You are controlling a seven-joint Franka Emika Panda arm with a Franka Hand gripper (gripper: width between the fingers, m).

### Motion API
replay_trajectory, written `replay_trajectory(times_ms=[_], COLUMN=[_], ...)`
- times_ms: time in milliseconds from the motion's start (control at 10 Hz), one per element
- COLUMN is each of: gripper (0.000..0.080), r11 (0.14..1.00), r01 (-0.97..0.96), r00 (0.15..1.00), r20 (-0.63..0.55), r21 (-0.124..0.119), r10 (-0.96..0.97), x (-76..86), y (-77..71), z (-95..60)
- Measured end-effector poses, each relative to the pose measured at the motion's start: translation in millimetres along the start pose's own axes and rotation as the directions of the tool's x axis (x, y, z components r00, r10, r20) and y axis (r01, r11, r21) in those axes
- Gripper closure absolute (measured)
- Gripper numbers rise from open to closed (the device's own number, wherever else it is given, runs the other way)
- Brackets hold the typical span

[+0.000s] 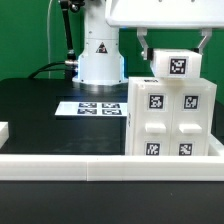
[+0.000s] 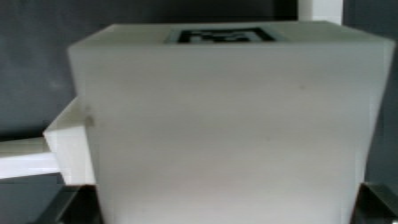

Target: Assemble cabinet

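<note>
The cabinet [image 1: 170, 115] is a large white box at the exterior view's right, upright on the black table, its face of four small tagged panels turned toward the camera. A small white tagged block [image 1: 176, 66] sits right on top of it. My gripper [image 1: 174, 55] comes down from above with one finger on each side of this block, shut on it. In the wrist view the block [image 2: 214, 120] fills the picture, with its tag at the far end. The dark fingertips [image 2: 59, 207] show at its near corners around my gripper [image 2: 217, 215].
The marker board [image 1: 100, 108] lies flat on the black table in front of the robot base [image 1: 100, 60]. A low white wall [image 1: 60, 165] runs along the table's near edge. A white part [image 1: 4, 130] shows at the exterior view's left edge.
</note>
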State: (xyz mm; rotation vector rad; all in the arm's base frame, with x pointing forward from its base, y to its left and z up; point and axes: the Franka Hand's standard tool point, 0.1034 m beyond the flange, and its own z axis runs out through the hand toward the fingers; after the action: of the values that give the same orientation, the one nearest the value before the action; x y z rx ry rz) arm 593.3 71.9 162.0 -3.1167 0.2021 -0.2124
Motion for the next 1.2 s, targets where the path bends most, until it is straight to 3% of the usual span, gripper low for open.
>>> replay_trajectory(times_ms=[700, 1200], gripper=[0.0235, 0.0235], r11=[1.000, 0.923], r01=[-0.015, -0.383], r00=[1.000, 0.924], r20=[0.000, 0.004], r21=[0.001, 0.023], r10=[0.015, 0.383], x=[0.0, -1.3], y=[-0.2, -6.7], z=[0.0, 1.0])
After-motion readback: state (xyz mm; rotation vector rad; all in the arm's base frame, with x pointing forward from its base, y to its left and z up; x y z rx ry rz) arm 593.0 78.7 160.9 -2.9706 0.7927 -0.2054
